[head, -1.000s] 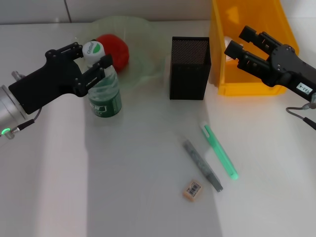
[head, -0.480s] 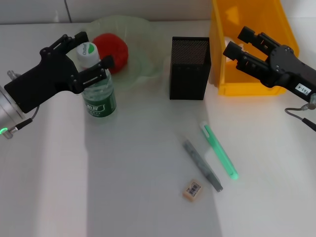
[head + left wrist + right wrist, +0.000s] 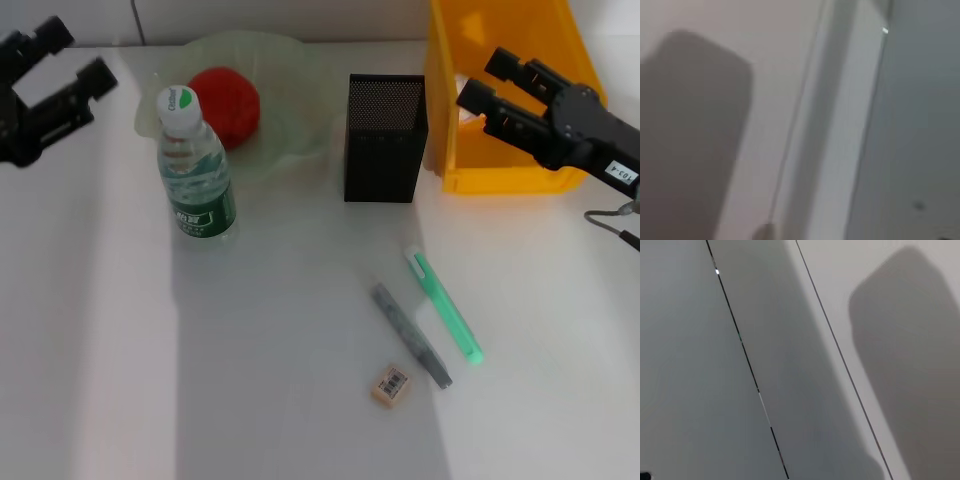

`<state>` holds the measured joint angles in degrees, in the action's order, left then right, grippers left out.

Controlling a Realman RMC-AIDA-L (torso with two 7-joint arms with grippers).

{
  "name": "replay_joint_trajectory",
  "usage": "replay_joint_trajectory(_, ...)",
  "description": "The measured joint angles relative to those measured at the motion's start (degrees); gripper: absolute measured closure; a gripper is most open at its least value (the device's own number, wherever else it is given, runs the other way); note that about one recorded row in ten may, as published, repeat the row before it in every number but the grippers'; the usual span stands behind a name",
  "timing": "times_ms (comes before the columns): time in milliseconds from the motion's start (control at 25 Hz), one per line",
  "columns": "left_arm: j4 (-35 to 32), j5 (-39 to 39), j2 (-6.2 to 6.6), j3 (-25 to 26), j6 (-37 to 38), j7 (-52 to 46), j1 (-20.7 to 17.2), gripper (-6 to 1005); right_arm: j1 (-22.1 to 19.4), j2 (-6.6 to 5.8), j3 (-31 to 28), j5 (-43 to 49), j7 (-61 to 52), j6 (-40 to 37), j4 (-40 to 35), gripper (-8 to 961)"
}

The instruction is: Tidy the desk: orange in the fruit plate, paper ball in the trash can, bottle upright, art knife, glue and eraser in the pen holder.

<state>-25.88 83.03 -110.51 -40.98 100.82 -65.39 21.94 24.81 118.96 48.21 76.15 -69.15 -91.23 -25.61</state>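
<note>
The clear bottle (image 3: pixel 195 165), with white cap and green label, stands upright by itself in front of the pale green fruit plate (image 3: pixel 290 60). The red-orange orange (image 3: pixel 228 105) lies in that plate. My left gripper (image 3: pixel 80 50) is open and empty at the far left, well away from the bottle. Above the orange-yellow trash can (image 3: pixel 510 150), my right gripper (image 3: pixel 484 78) is open. I can partly make out the white paper ball in the trash can. The black mesh pen holder (image 3: pixel 385 140) stands mid-table. In front of it lie the grey art knife (image 3: pixel 410 335), the green glue (image 3: pixel 445 320) and the tan eraser (image 3: pixel 390 385).
The white table (image 3: pixel 250 380) runs to a back wall just behind the plate and the bin. A cable (image 3: pixel 615 225) hangs under my right arm at the right edge. Both wrist views show only bare wall and table surfaces with shadows.
My left gripper has let go of the bottle and drawn back to the far left. The bottle now stands upright alone. The right gripper has barely moved.
</note>
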Motion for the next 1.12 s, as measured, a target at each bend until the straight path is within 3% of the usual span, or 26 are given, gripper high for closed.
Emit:
replay_joint_trajectory(40, 0.0, 0.0, 0.00, 0.0, 0.0, 0.0, 0.0, 148, 0.0, 0.00, 0.0, 0.0, 0.0, 0.0, 0.0, 136)
replay_joint_trajectory(80, -0.8, 2.8, 1.04, -0.9, 2.3, -1.2, 0.0, 149, -0.5, -0.08, 0.0, 0.2, -1.7, 0.0, -2.2, 136)
replay_joint_trajectory(120, -0.8, 2.8, 1.04, -0.9, 2.3, -1.2, 0.0, 151, -1.2, -0.12, -0.1, 0.9, -4.4, 0.2, -5.2, 136)
replay_joint_trajectory(160, -2.7, 7.3, 1.93, -1.6, 5.2, -2.5, -0.2, 152, -1.9, -0.17, -0.2, 1.9, -7.2, 0.3, -8.4, 136)
replay_joint_trajectory(200, -2.7, 7.3, 1.93, -1.6, 5.2, -2.5, -0.2, 152, -1.9, -0.17, -0.2, 1.9, -7.2, 0.3, -8.4, 136)
replay_joint_trajectory(240, -4.6, 10.6, 1.91, -1.7, 6.7, -3.3, -0.6, 152, -2.8, -0.26, -0.4, 5.3, -13.8, 0.6, -16.4, 136)
replay_joint_trajectory(280, -5.7, 12.6, 1.57, -1.7, 7.0, -3.8, -0.9, 152, -2.8, -0.26, -0.4, 5.3, -13.8, 0.6, -16.4, 136)
replay_joint_trajectory(320, -6.2, 13.7, 1.31, -1.7, 7.0, -4.1, -1.0, 152, -3.0, -0.31, -0.4, 8.0, -18.1, 0.7, -21.1, 137)
replay_joint_trajectory(360, -6.8, 14.9, 1.00, -1.6, 7.0, -4.4, -1.1, 152, -3.1, -0.37, -0.3, 15.7, -29.6, 0.8, -31.8, 137)
replay_joint_trajectory(400, -7.2, 16.4, 0.53, -1.4, 6.9, -4.7, -1.2, 152, -3.1, -0.37, -0.3, 15.7, -29.6, 0.8, -31.8, 137)
replay_joint_trajectory(440, -7.3, 17.3, 0.16, -1.2, 6.7, -4.9, -1.2, 152, -2.6, -0.24, 0.3, 24.8, -41.6, -0.1, -43.4, 137)
replay_joint_trajectory(480, -7.3, 17.9, -0.10, -1.1, 6.5, -5.0, -1.2, 152, -2.6, -0.24, 0.3, 24.8, -41.6, -0.1, -43.4, 137)
replay_joint_trajectory(520, -7.2, 17.9, -0.20, -1.1, 6.4, -5.0, -1.3, 152, -2.2, -0.12, 1.1, 30.2, -48.1, -0.8, -50.1, 137)
replay_joint_trajectory(560, -7.2, 17.9, -0.20, -1.1, 6.4, -5.0, -1.3, 152, -0.7, -0.01, 4.1, 40.8, -59.6, -3.3, -61.1, 137)
replay_joint_trajectory(600, -7.0, 18.0, -0.37, -1.3, 6.3, -5.0, -1.3, 152, -0.7, -0.01, 4.1, 40.8, -59.6, -3.3, -61.1, 137)
replay_joint_trajectory(640, -7.0, 18.1, -0.46, -1.3, 6.1, -5.0, -1.3, 152, 1.9, -0.02, 8.5, 52.4, -71.3, -7.0, -70.9, 137)
replay_joint_trajectory(680, -7.0, 18.1, -0.46, -1.3, 6.1, -5.0, -1.3, 152, 3.3, 0.00, 10.3, 57.4, -75.7, -8.9, -74.3, 137)
replay_joint_trajectory(720, -6.9, 18.1, -0.52, -1.4, 6.0, -5.0, -1.3, 152, 3.3, 0.00, 10.3, 57.4, -75.7, -8.9, -74.3, 137)
replay_joint_trajectory(760, -6.9, 18.1, -0.56, -1.4, 5.7, -5.0, -1.3, 152, 5.9, 0.19, 13.5, 64.1, -81.6, -12.5, -78.3, 137)
replay_joint_trajectory(840, -6.9, 18.9, -0.89, -1.5, 4.7, -5.0, -1.1, 152, 8.2, 0.29, 17.0, 68.5, -85.8, -15.0, -79.2, 137)
replay_joint_trajectory(1120, -6.9, 21.6, -1.85, -1.5, 4.1, -5.1, -0.4, 152, 11.6, 0.48, 28.0, 76.9, -91.3, -13.7, -71.2, 164)
